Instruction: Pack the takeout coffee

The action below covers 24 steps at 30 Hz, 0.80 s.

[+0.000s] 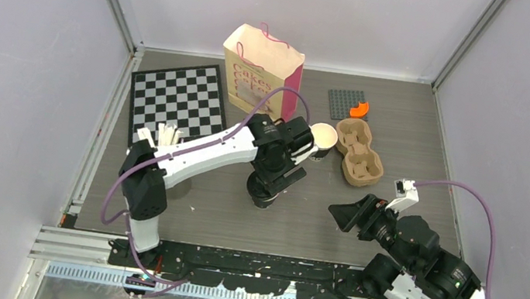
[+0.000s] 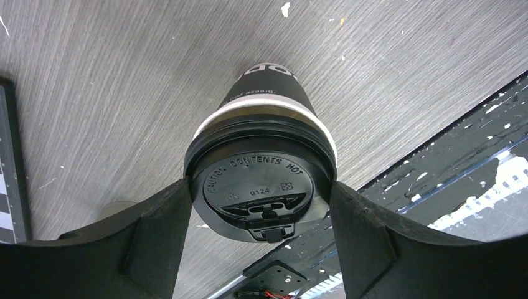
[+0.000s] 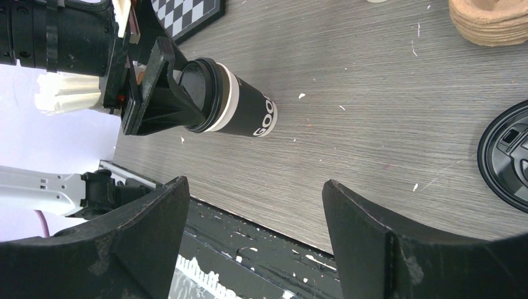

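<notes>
One takeout coffee cup (image 2: 269, 103), black with a white band and a black lid (image 2: 255, 180), stands upright on the table's middle. My left gripper (image 2: 260, 187) comes down on it from above, with both fingers pressed against the lid's rim; the right wrist view shows the same cup (image 3: 240, 107) in that grip. In the top view the left gripper (image 1: 270, 184) covers most of it. A second cup (image 1: 323, 136), open and white inside, stands next to the brown carrier (image 1: 359, 153). My right gripper (image 1: 338, 211) hovers open and empty at the near right, as its own view (image 3: 255, 187) confirms.
A loose black lid (image 3: 505, 163) lies on the table at the right wrist view's right edge. A paper bag (image 1: 261, 71) stands at the back, a chessboard (image 1: 179, 98) to the left, a cup of white sticks (image 1: 162, 135) near it, and a grey studded plate (image 1: 345, 102) behind the carrier.
</notes>
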Tool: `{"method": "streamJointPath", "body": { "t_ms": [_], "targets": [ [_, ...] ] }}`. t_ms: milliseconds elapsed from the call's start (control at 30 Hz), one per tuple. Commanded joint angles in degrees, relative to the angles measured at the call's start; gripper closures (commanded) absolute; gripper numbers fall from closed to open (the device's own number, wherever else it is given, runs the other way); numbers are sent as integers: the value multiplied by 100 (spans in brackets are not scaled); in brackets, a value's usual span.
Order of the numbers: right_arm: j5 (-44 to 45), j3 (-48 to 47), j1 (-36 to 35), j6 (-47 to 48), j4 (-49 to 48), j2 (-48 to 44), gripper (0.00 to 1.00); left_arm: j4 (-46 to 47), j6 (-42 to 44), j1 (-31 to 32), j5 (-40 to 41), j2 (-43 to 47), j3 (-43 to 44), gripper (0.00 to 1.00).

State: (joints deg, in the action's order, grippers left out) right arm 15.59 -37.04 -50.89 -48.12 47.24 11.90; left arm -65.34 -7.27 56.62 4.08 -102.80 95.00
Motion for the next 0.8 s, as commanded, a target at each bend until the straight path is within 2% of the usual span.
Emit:
{"method": "streamJointPath", "body": {
  "t_ms": [0, 400, 767],
  "targets": [
    [129, -148, -16, 45, -167, 31, 17, -68, 119, 24, 58, -90, 352, 23],
    [164, -122, -17, 74, -146, 28, 17, -388, 67, 24, -37, -424, 528, 23],
    [139, -112, -13, 81, -143, -5, 18, -261, 153, 24, -19, -424, 573, 18]
  ]
}}
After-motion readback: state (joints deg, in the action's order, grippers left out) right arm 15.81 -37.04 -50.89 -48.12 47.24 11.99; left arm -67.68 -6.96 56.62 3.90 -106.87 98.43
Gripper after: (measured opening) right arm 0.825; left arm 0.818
